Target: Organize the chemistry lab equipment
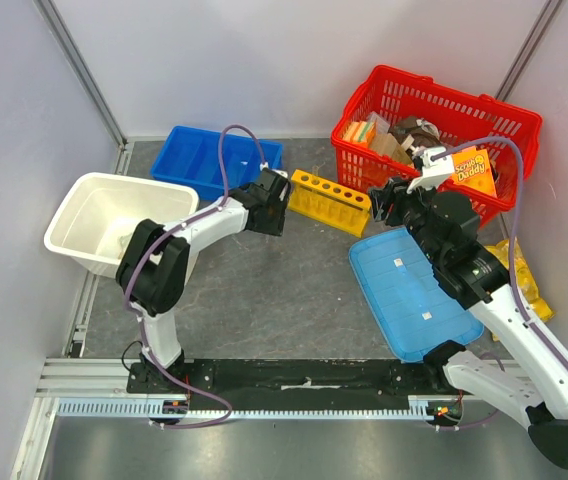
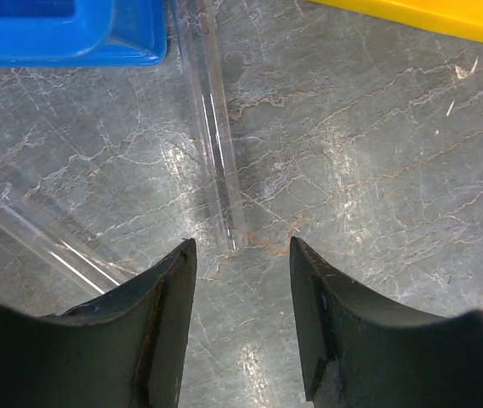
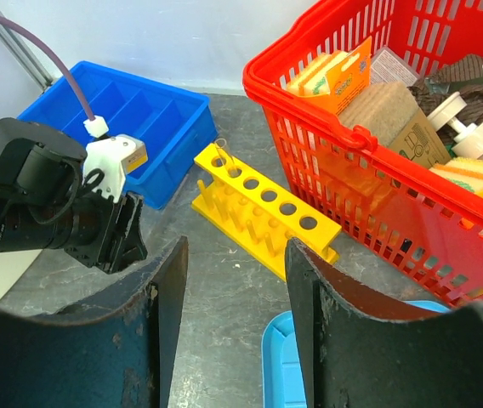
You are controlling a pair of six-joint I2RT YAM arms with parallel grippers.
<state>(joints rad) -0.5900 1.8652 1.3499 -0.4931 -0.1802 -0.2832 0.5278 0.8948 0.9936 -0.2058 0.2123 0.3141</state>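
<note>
**Centre on the tube before pinching**

On the bench, the yellow rack sits upper centre in the overhead view. The left claw hangs spread and empty. A clear tube runs up the middle of its wrist view. It should probably reach further along that tube, clear of the second tube at lower left, then close gently. The right claw is spread, empty.

Yellow rack, clear tubes, blue tray, red basket, white tub — grey marbled tabletop
</note>
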